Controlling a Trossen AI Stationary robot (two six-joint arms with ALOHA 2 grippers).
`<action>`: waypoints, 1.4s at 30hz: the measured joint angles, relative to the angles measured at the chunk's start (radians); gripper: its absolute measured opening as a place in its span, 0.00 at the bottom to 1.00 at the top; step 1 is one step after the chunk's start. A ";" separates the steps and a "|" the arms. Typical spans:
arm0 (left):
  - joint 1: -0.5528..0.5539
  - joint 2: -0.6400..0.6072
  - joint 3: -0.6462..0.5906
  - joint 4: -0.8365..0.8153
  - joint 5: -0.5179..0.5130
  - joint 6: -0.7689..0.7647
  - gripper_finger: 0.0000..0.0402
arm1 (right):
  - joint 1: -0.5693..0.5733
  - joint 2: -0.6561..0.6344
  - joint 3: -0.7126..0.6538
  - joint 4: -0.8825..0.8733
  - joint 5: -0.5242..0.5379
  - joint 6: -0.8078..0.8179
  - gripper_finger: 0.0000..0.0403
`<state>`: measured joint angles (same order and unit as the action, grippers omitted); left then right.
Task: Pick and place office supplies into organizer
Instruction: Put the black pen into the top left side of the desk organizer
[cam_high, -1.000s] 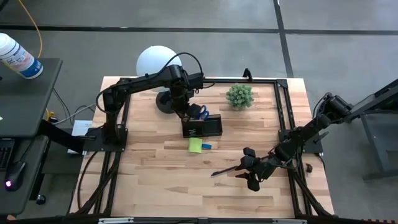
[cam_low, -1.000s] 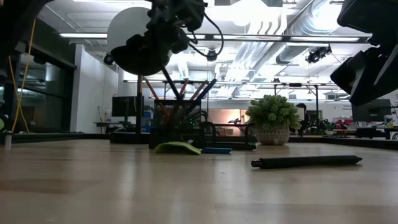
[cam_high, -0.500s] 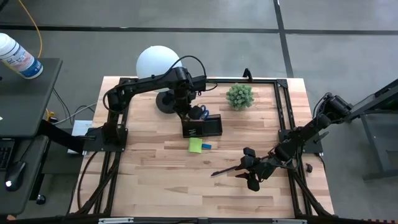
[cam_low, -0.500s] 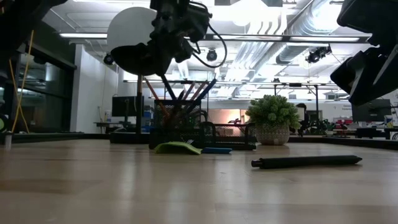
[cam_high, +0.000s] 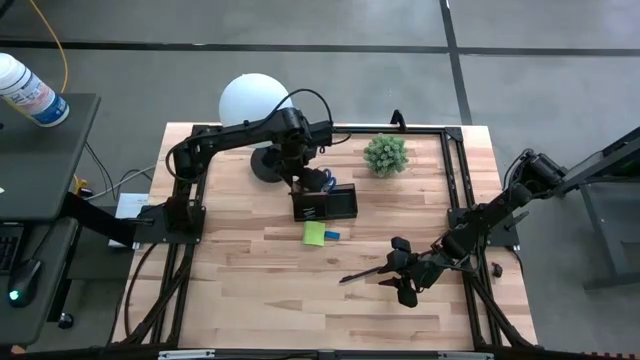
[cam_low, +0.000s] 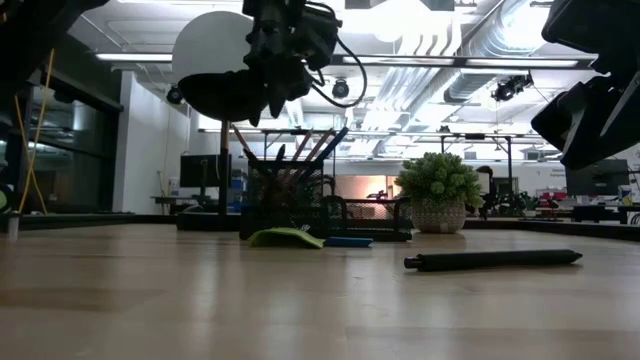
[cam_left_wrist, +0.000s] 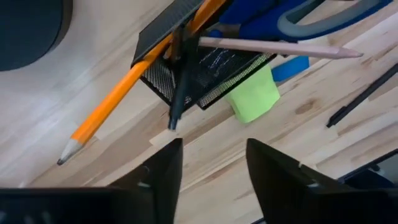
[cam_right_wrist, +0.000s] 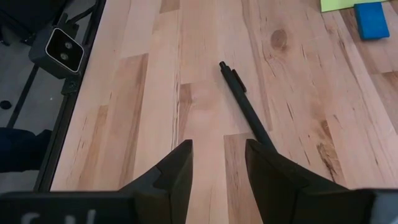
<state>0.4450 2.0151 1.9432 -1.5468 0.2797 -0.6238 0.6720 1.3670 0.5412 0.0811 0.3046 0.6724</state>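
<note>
1. My left gripper (cam_high: 300, 180) hangs over the organizer (cam_high: 325, 205), jaws apart, empty.
2. My right gripper (cam_high: 402, 272), jaws spread, empty, at 3 o'clock of the black pen (cam_high: 365, 272) on open counter (cam_high: 250, 290).

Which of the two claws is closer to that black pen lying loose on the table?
Right. The right gripper hovers just beside the black pen, while the left gripper is far off, above the organizer.
</note>
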 joint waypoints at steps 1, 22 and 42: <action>0.000 0.001 0.011 -0.003 -0.003 0.000 0.43 | 0.000 0.000 0.000 0.000 0.000 0.000 0.34; -0.480 -0.056 0.383 0.041 -0.456 -0.102 0.29 | 0.045 0.000 0.000 -0.080 0.020 0.046 0.34; -0.942 0.306 0.382 0.172 -0.974 -0.411 0.28 | 0.049 -0.009 0.000 -0.100 -0.049 0.072 0.34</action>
<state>-0.4971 2.3209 2.3249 -1.3751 -0.6947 -1.0352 0.7213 1.3581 0.5411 -0.0192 0.2558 0.7444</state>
